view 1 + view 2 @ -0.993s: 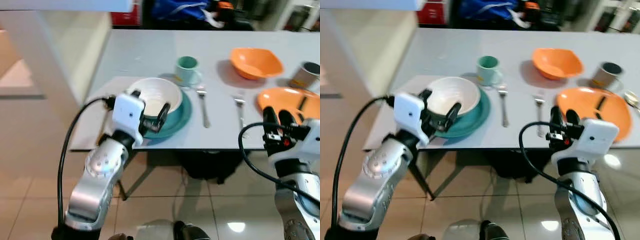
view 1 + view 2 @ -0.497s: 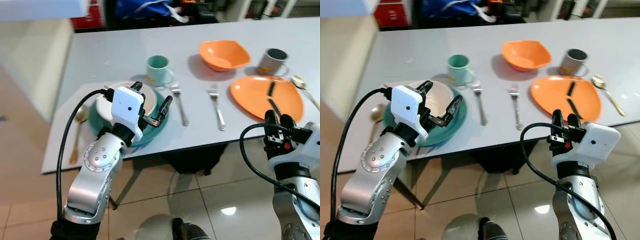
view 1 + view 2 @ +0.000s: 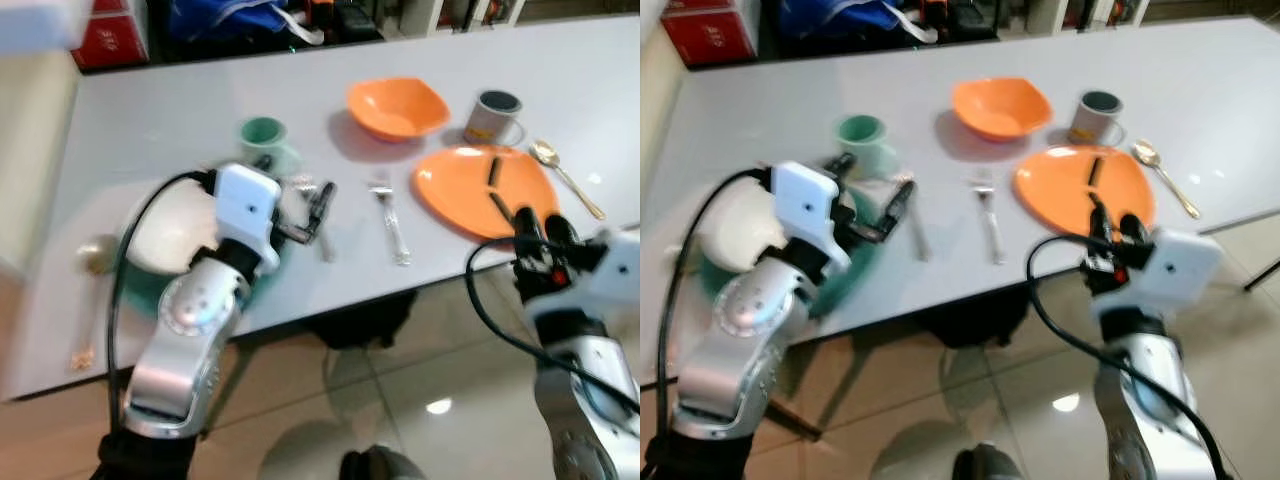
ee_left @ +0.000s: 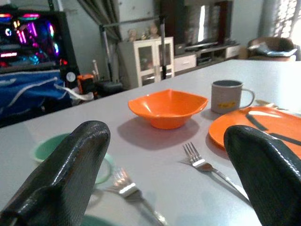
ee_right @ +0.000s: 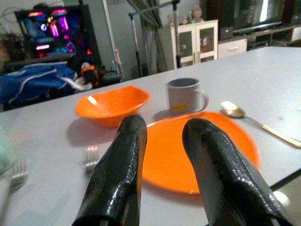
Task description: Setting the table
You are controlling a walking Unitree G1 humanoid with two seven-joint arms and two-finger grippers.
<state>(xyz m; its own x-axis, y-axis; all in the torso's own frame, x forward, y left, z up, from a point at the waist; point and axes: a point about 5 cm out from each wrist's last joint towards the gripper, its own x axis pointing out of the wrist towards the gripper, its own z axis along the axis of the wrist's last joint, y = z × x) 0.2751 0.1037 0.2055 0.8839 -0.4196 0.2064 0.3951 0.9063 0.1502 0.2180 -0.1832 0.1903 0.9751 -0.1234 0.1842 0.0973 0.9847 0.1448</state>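
Two place settings lay on the grey bench (image 3: 760, 100). The teal plate (image 3: 150, 285) carried a white bowl (image 3: 170, 225), with a green cup (image 3: 262, 138) beyond it and a fork (image 4: 134, 195) alongside, likely laid as one diner's set. A gold spoon (image 3: 90, 290) sat at its far left. The orange plate (image 3: 1080, 185) had the orange bowl (image 3: 1000, 105) and grey mug (image 3: 1095, 115) behind it, another spoon (image 3: 1165, 175) to its right and a second fork (image 3: 988, 210) to its left. Two dark sticks on the plate were too small to identify. The left gripper (image 3: 300, 215) hovered over the teal plate's right edge, jaws released and empty. The right gripper (image 3: 1110, 230) hung at the bench's near edge before the orange plate, jaws slightly parted, grasping nothing, carried along as the robot turned right.
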